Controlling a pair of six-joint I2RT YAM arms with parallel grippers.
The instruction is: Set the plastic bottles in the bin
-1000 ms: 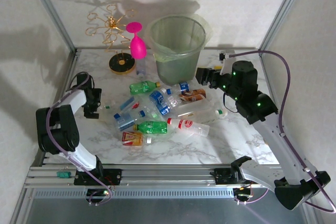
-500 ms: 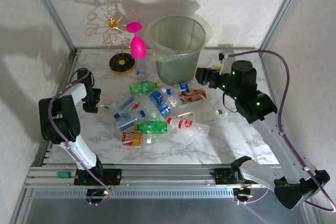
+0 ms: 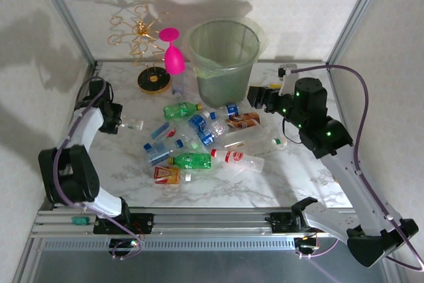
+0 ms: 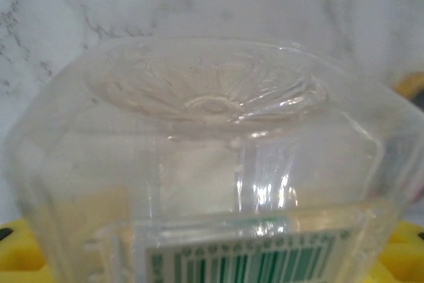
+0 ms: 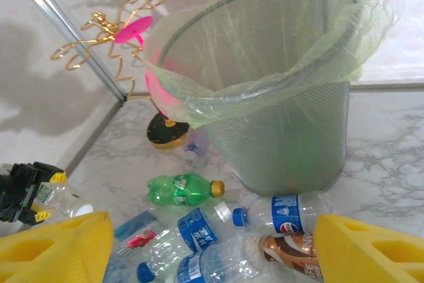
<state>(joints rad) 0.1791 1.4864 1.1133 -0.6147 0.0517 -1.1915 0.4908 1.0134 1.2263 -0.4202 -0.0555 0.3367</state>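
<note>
One bin (image 3: pixel 222 77) (image 5: pixel 285 137), by far the largest item, stands upright at the far centre of the marble table (image 3: pixel 218 187), mouth open and lined with a pale green bag; it is within reach of both arms, presumably so either can drop into it. About a dozen plastic bottles (image 3: pixel 199 140) lie on their sides in a loose heap just in front of it, overlapping and touching, none seen inside the bin. The right gripper (image 3: pixel 255 97) (image 5: pixel 212 256) hovers just beside the bin's right wall, above the heap's far edge. Its yellow pads (image 5: pixel 53 246) stand well apart with nothing between them, so I judge it is waiting or lining up a pick. The left gripper (image 3: pixel 112 122) (image 5: pixel 23 193) is out at the left edge, well apart from the heap. Its fingers bear on either side of a clear bottle (image 3: pixel 132 124) (image 4: pixel 212 164) (image 5: pixel 59 197), gripped at the base end, white cap (image 5: pixel 83 210) pointing towards the heap. A grip on the stiffer base seems safer than on the crushed middle. Whether the bottle is off the table, I cannot tell. Judgement: first transfer in hand. The pink goblet (image 3: pixel 173 54) left of the bin is to be avoided on the way.
</note>
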